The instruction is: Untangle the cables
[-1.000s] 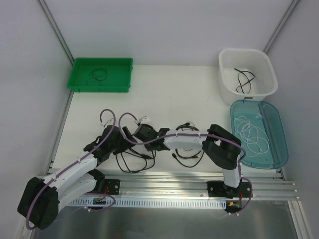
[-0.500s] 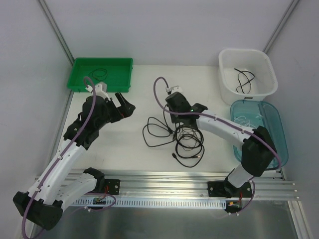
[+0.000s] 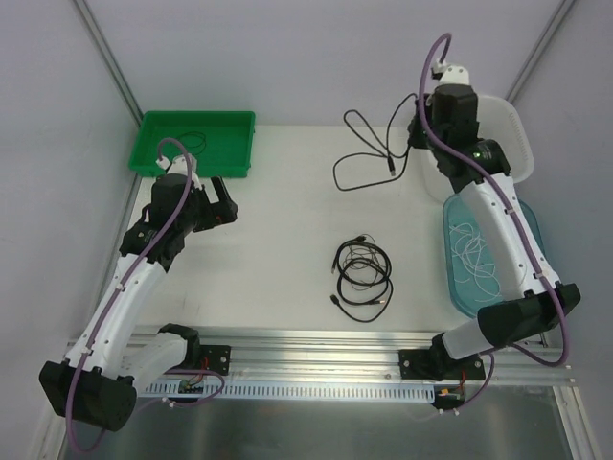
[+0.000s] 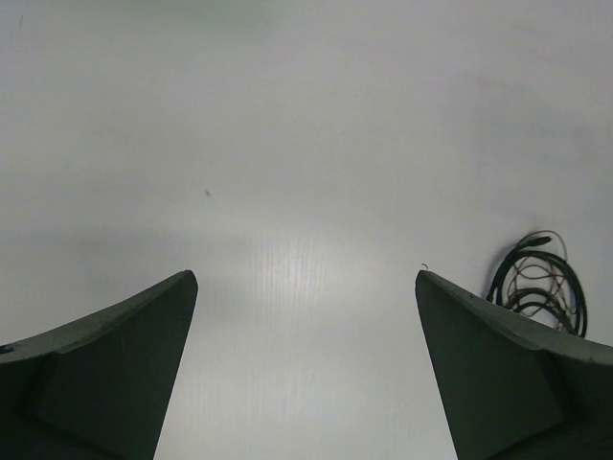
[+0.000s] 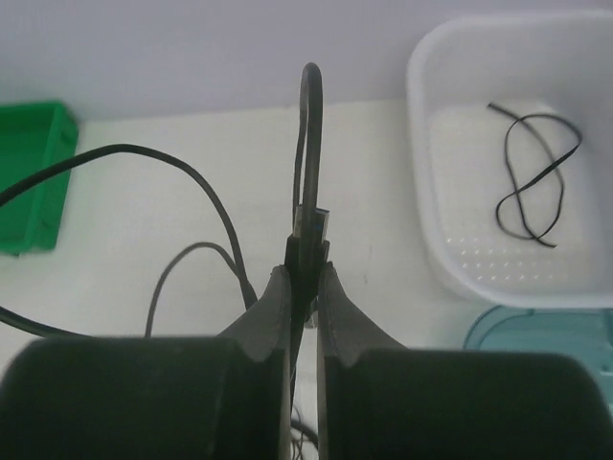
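Pinching a black cable [image 5: 308,251] at its plug, the right claw [image 5: 305,278] is clamped tight at the upper right of the top view, that cable looping over the table's [image 3: 268,278] upper middle, while the left claw [image 4: 305,280] hovers wide open at left and a black coil [image 3: 364,271] lies at centre.

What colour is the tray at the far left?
The tray is green, clearest in the top external view.

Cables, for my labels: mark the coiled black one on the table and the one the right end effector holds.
coiled black cable [image 3: 362,278]: top view, on its loops.
held black cable [image 5: 310,230]: right wrist view, on the pinched end.
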Robot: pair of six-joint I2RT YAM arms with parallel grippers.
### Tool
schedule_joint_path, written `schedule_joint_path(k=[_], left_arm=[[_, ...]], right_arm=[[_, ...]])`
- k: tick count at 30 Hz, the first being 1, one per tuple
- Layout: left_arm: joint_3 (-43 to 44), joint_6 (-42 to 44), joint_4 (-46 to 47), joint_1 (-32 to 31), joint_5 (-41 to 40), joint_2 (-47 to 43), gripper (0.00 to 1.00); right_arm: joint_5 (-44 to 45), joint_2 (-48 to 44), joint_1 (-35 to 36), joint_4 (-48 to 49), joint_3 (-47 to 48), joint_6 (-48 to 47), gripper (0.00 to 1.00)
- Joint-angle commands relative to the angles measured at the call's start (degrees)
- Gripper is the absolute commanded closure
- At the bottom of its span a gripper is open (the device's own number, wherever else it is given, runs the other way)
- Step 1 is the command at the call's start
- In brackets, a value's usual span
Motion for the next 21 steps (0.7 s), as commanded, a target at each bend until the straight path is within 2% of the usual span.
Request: schedule_joint_path(k=[1,11,21], left_arm=[[-2.3,3.4,0.2,1.7,-1.2,1.1,0.01],[-2.6,5.4,0.2,1.8,-3.2,2.1,0.01],[-2.7,6.1,0.0,1.8,-4.5,4.1,0.01]], right_arm=[[-1.5,1.5,-5.1,-0.1,9.7,-2.8,0.99],[-4.1,10.9,-20.1,11.5,17.3,-3.6,0.99],[-4.9,22.9,-31.8,22.4,16.3,0.9,0.99]])
